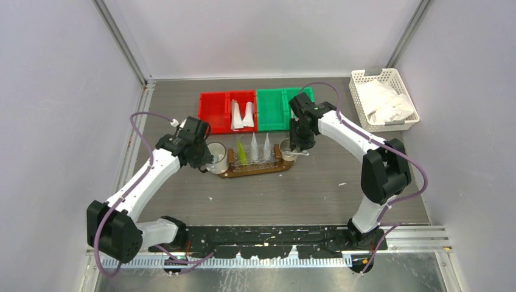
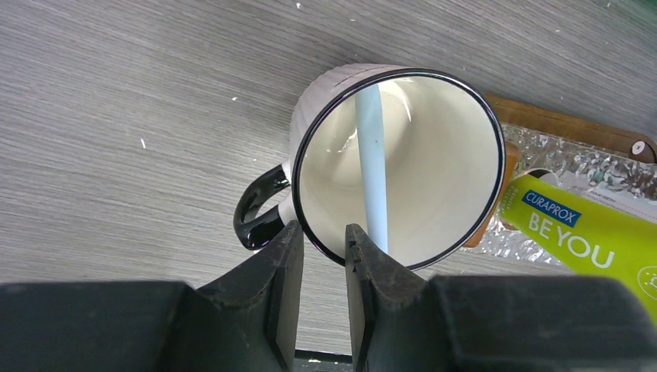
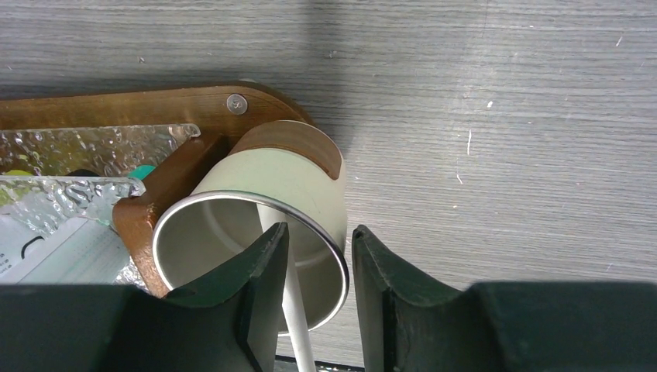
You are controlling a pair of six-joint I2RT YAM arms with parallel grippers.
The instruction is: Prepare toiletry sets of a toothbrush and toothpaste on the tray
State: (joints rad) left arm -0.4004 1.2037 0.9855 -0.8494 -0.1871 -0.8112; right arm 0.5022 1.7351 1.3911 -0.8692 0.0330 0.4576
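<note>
Left gripper [image 2: 319,242] and right gripper [image 3: 319,260] are both standing parted, gripping nothing. 1 toothbrush [image 2: 372,155] is leaning in the mug [image 2: 314,108] at the tray's [image 1: 229,174] left end, and a 2nd toothbrush [image 3: 297,335] is leaning in the cup [image 3: 298,182] at its right end. Likely light, stiff and slick, so pinching mid-handle is looking best.

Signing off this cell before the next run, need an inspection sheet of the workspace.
Surface: grey wood-grain table, scattered white specks.
Job's things: wooden tray holds a yellow-green tube and two whitish tubes; pale blue toothbrush in mug at its left end; white toothbrush in cup at its right end.
Clutter: red bins, green bins, white basket.
End effectors: left end effector open at the mug's rim; right end effector open beside the white toothbrush.
Cables: purple cables loop along both arms.
Surroundings: pale walls, metal frame.
</note>
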